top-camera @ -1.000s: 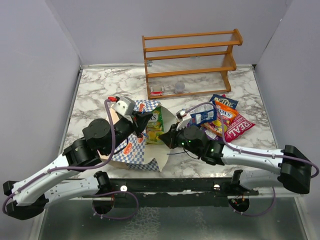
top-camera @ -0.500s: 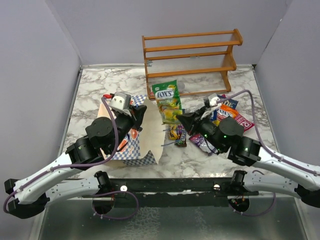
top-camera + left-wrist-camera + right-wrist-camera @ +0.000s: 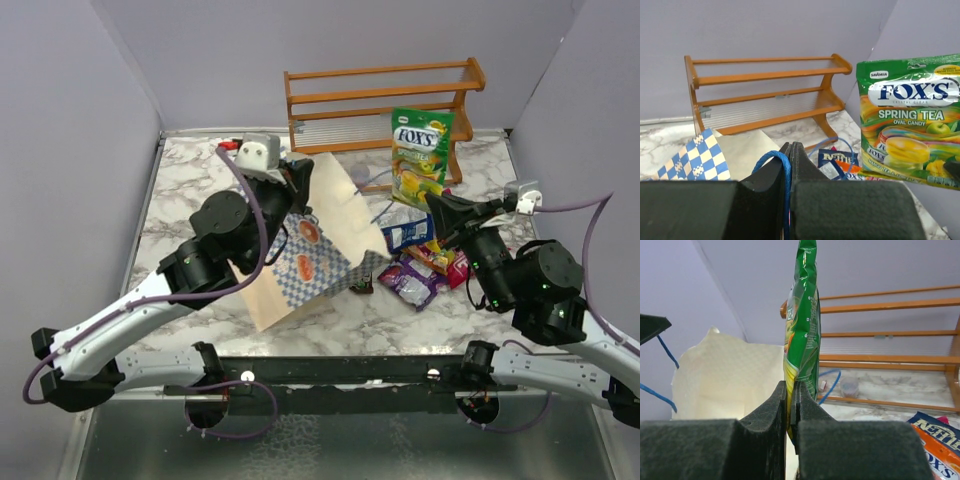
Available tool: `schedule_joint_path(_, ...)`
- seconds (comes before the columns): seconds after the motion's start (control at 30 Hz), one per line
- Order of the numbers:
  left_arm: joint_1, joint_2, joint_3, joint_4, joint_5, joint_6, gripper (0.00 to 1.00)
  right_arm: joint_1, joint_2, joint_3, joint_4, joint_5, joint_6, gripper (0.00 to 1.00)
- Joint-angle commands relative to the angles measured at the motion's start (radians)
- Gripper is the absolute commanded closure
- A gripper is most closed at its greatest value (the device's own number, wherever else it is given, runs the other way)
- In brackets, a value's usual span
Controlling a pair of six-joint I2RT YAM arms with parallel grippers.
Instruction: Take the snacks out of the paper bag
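Right gripper [image 3: 790, 390] is clamped on the lower edge of the green FOX'S Spring Tea candy packet [image 3: 420, 156], holding it upright in the air in front of the wooden rack [image 3: 380, 95], well clear of the paper bag [image 3: 310, 250]. Left gripper [image 3: 790, 155] pinches the bag's blue cord handle [image 3: 786, 186], keeping the bag tilted over the marble table [image 3: 200, 170]. Other packets [image 3: 425, 262] lie heaped just right of the bag. The held foil packet looks light, crinkly and slick. A firm pinch on its flat sealed edge seems safest, since loose candies inside would shift.
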Motion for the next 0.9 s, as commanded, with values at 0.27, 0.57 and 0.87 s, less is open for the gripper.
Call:
schedule_joint_path(0.27,0.212,-0.078,-0.094,-0.015,0.012,-0.166,1.00,0.006,-0.032,0.019,0.027,0.072,-0.040,0.99)
schedule_joint_path(0.57,0.231,-0.413,-0.383,-0.304,-0.063,-0.465,1.00,0.006,-0.002,0.017,0.030,0.051,-0.057,0.99)
schedule_joint_path(0.87,0.231,-0.514,-0.361,-0.425,-0.051,-0.458,0.99,0.005,0.041,0.007,-0.011,0.039,-0.019,0.99)
